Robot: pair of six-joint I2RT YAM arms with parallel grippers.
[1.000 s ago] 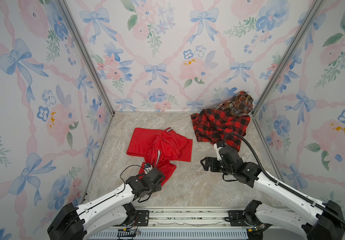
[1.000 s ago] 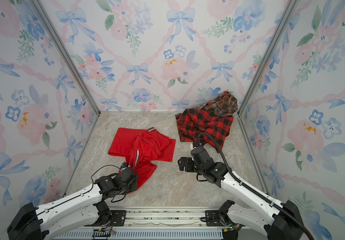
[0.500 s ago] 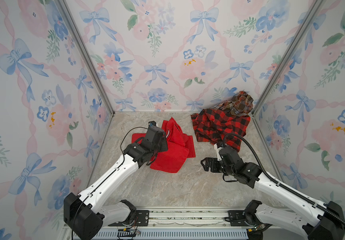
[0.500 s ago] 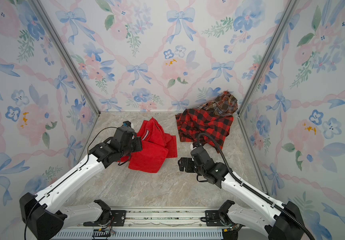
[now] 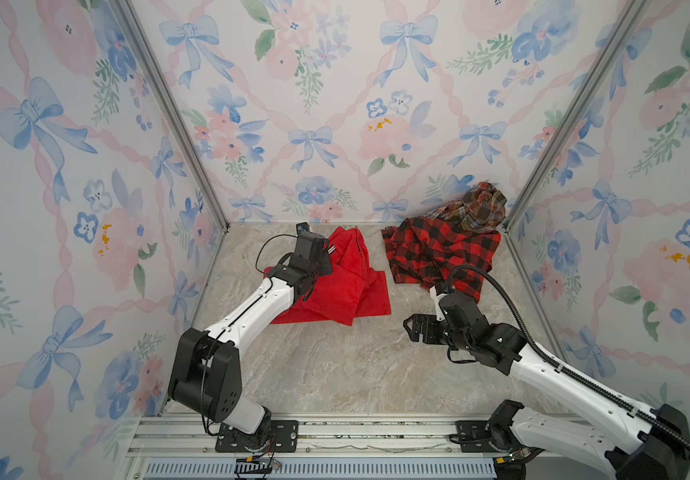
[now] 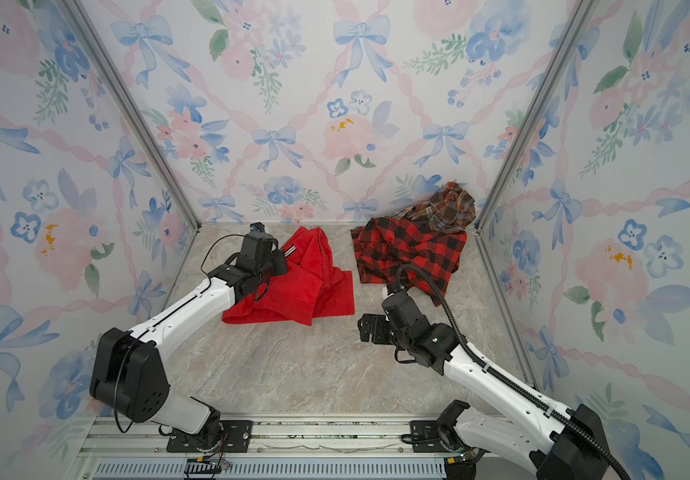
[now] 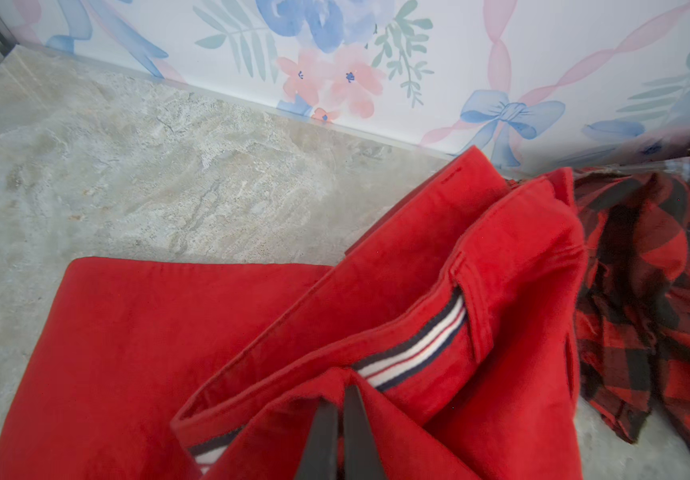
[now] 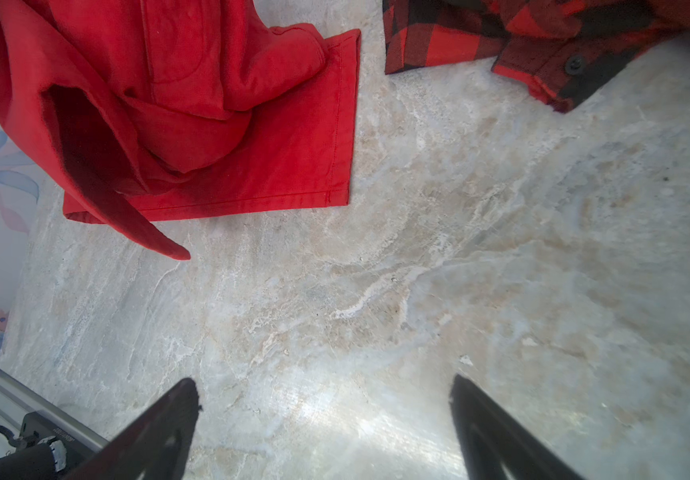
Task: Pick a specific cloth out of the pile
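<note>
Left arm [image 5: 252, 309] stretched forward, wrist raised, left gripper [image 7: 340, 401] pinched tight; right arm [image 5: 563, 374] held low, right gripper [image 8: 323, 390] spread wide

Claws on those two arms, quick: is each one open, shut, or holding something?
Left gripper: shut, pinching the red cloth.
Right gripper: open, holding nothing.

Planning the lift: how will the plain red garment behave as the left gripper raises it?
Probably floppy: the red garment hangs in loose folds from the shut left gripper. Likely light: a small pinch holds up a bunch. Its hem lies on the table, so it may drag.
</note>
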